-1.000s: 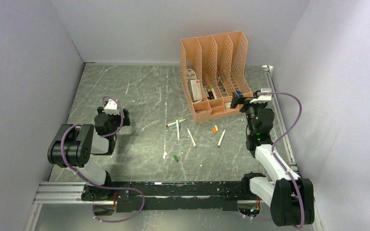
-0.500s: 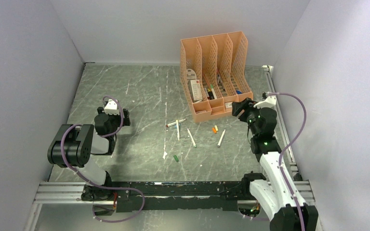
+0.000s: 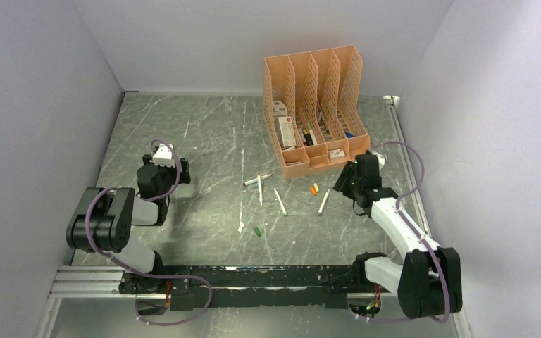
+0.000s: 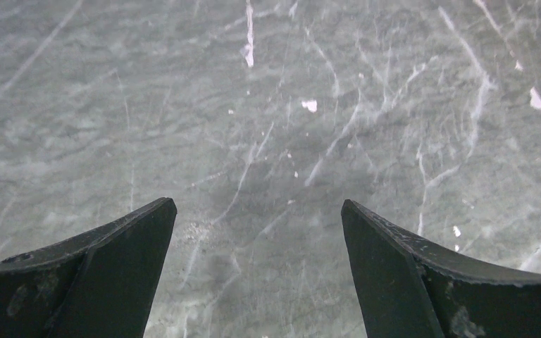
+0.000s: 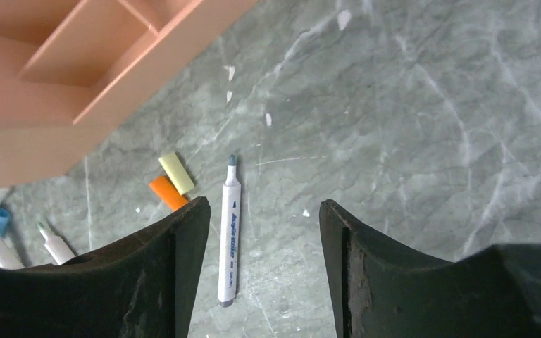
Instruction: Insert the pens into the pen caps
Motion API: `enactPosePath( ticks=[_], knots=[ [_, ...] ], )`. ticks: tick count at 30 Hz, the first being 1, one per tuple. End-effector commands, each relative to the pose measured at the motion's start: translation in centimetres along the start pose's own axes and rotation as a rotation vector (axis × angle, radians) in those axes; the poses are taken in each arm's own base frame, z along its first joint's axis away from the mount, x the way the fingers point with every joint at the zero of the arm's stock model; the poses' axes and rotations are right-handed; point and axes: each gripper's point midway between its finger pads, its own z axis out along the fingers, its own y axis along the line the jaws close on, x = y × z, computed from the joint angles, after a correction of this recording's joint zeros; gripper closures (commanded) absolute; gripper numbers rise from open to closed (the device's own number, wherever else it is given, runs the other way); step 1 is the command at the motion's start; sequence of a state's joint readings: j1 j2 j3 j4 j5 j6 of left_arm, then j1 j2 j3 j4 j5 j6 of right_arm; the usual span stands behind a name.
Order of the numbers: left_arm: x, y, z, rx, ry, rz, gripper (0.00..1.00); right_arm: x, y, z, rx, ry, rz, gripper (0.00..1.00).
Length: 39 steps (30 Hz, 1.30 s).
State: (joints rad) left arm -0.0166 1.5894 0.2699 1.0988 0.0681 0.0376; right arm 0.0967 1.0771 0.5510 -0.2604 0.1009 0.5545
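Several white pens lie loose on the grey table: one [image 3: 323, 202] on the right, one [image 3: 280, 201] in the middle, one [image 3: 260, 190] beside it, and a red-tipped one [image 3: 257, 180]. An orange cap [image 3: 313, 189] and a green cap [image 3: 257, 231] lie nearby. My right gripper [image 3: 344, 182] hovers open above the right pen [image 5: 229, 232], which shows on the table between the jaws, nearer the left finger. Orange [image 5: 167, 191], yellow [image 5: 177, 173] and blue [image 5: 0, 220] caps lie to its left. My left gripper [image 3: 165, 169] [image 4: 258, 208] is open over bare table at the far left.
A peach lattice organiser [image 3: 290, 70] stands at the back right, its front corner [image 5: 77, 63] close to my right gripper. Another pen [image 5: 55, 245] lies at the left of the right wrist view. A metal rail [image 3: 405, 162] runs along the right table edge.
My right arm has swung from the organiser's front down and left to above the right pen, and its jaws have narrowed a little. The left arm has not moved.
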Motion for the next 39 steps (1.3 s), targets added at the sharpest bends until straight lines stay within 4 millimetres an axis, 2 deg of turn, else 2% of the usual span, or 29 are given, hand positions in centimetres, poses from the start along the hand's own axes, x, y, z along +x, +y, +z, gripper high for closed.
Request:
enactPosePath(
  ticks=[1,7,12,20,22,25,28,30,33,35,39],
  knots=[
    [-3.3,0.0,0.1,0.020,-0.063,0.023,0.01,0.6,0.3,0.2,0.081,0.045,-0.098,0.40],
    [-5.7,-0.6,-1.3,0.006,-0.130,0.061,0.01,2.6,1.6,1.1,0.134,0.105,-0.164,0.39],
    [-8.7,-2.0,-2.5,0.021,-0.209,0.019,0.01,4.1,1.6,1.8,0.162,0.141,-0.158,0.46],
    [-13.5,-7.6,-3.4,0.180,-0.282,-0.015,0.01,6.2,1.5,2.9,0.173,0.194,-0.162,0.58],
    [-15.0,-9.3,-4.2,0.246,-0.316,-0.006,0.01,6.6,1.5,3.0,0.171,0.201,-0.163,0.66],
    [-17.3,-11.0,-5.5,0.325,-0.343,-0.141,0.01,7.0,1.5,3.0,0.170,0.209,-0.166,0.76],
    [-18.6,-12.8,-6.1,0.419,-0.259,-0.238,0.01,7.3,1.7,3.1,0.151,0.215,-0.163,0.88],
    [-19.2,-13.7,-6.4,0.467,-0.201,-0.264,0.01,7.6,2.2,3.2,0.113,0.217,-0.158,0.99],
    [-19.5,-15.3,-8.0,0.581,-0.245,-0.350,0.01,7.4,3.5,2.7,0.029,0.197,-0.135,1.00],
    [-19.5,-16.1,-9.4,0.649,-0.273,-0.422,0.01,6.6,4.2,2.2,-0.009,0.165,-0.123,1.00],
    [-20.1,-18.7,-11.8,0.862,-0.267,-0.481,0.01,3.5,6.8,-0.2,-0.148,0.054,-0.130,1.00]
  ],
)
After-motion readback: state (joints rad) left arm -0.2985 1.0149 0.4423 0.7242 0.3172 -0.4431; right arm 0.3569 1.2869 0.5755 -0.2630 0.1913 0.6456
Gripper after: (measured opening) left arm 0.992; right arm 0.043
